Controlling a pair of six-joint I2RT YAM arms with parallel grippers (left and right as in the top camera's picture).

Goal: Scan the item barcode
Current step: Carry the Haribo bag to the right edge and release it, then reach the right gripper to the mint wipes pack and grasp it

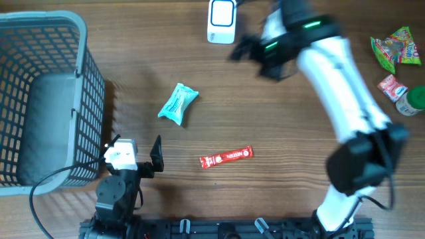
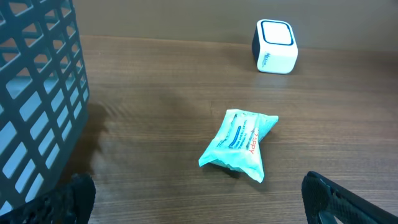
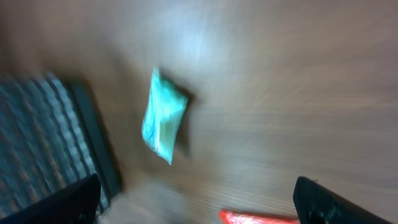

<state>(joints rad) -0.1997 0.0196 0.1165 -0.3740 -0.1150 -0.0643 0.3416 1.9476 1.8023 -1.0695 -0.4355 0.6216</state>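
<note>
Nearest, the left gripper sits with its fingers spread wide and empty, well short of the scanner and off to its left, close by the grey basket. Next, a red stick sachet lies on the scanner's near side, almost in line with it. Farther on, the teal packet lies flat on the wooden table, touched by nothing, near the scanner and somewhat left of it. Farthest, the right gripper hovers just right of the scanner, fingers spread, holding nothing.
</note>
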